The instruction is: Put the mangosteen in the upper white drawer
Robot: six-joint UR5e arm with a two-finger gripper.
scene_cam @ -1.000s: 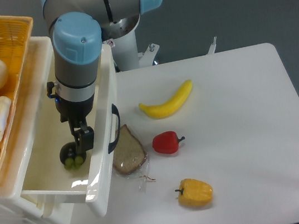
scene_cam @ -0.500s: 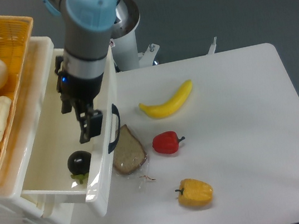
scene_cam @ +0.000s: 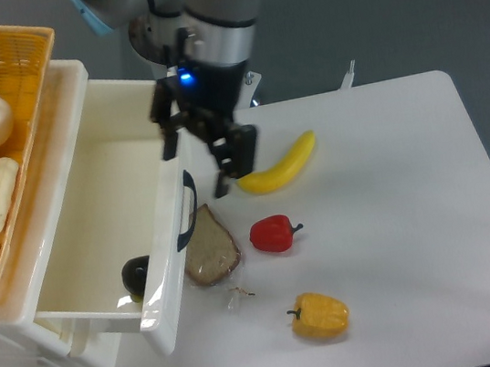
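One view, the fixed camera, is all you have to judge progress by. In it the mangosteen (scene_cam: 137, 275) lies inside the upper white drawer (scene_cam: 99, 191), on the floor at the near right corner, close against the front wall; you see only its dark upper part. The gripper (scene_cam: 195, 159) hangs above the table outside the drawer, at about 1 o'clock from the fruit and well apart from it, its fingers spread and holding nothing. At 3 o'clock from the gripper lies the banana (scene_cam: 276, 167), just beside one fingertip. Treat the placement as done: the fruit rests in the correct compartment and is released. You may judge that only clearing the arm remains. The drawer stands pulled out; the task does not require closing it.
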